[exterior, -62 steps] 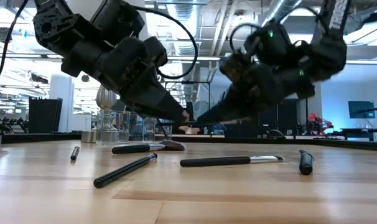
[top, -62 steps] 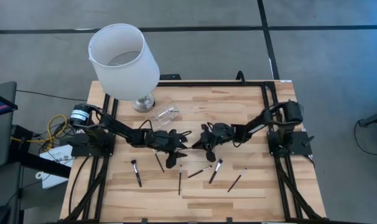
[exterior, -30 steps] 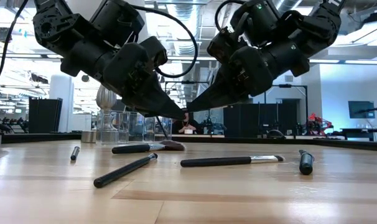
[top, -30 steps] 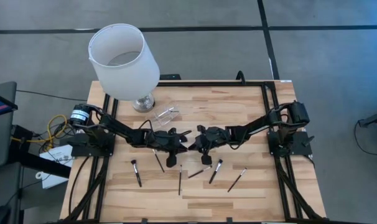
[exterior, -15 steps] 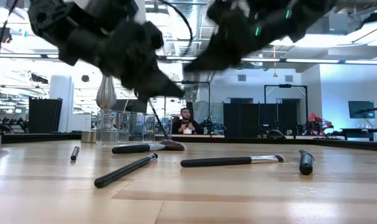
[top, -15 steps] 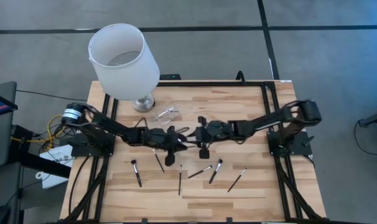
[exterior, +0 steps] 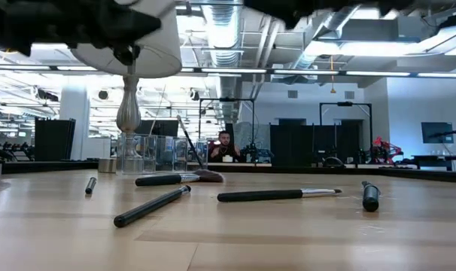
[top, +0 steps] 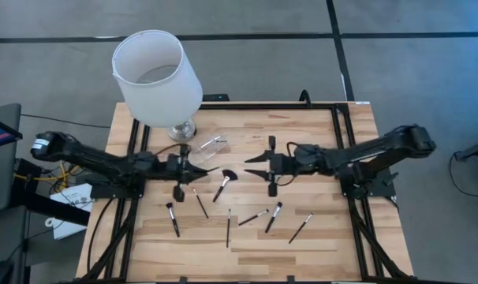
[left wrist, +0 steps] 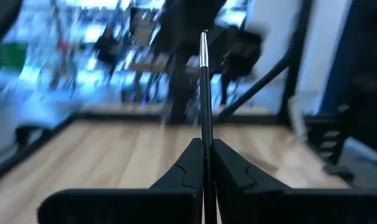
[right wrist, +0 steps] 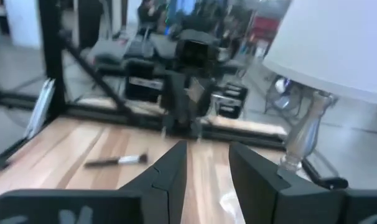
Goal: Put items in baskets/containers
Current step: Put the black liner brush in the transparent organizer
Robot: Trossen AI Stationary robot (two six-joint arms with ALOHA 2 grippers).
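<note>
My left gripper (left wrist: 204, 149) is shut on a thin black brush (left wrist: 204, 93) with a silver ferrule. In the high view it (top: 201, 168) hovers left of the table's middle, pointing level toward the right edge. My right gripper (right wrist: 207, 158) faces it from the right, open, with nothing between its fingers (top: 253, 162). The clear cup (top: 210, 144) sits on the table by the lamp's base, on the far side of the gap between the grippers. A fan-headed brush (top: 223, 183) lies flat between the grippers, and several more brushes (top: 253, 217) lie nearer the front edge. My left gripper pinches the brush's black handle (left wrist: 204, 134) between its two fingers (left wrist: 187, 163). The brush sticks out beyond the fingertips, ferrule end (left wrist: 204, 46) away from the gripper. It is lifted clear of the table.
A tall lamp with a white shade (top: 156, 75) and a silver base (top: 182, 130) stands at the far left, close to the cup. Black frame rails (top: 337, 134) run along the table's left, right and far sides. Bare wood lies at the far right.
The grippers stood tip to tip low over the table's middle. They have risen and drawn apart, the left toward the left edge with the thin brush, the right toward the right edge with its fingers now apart. The fan brush they hid now shows.
</note>
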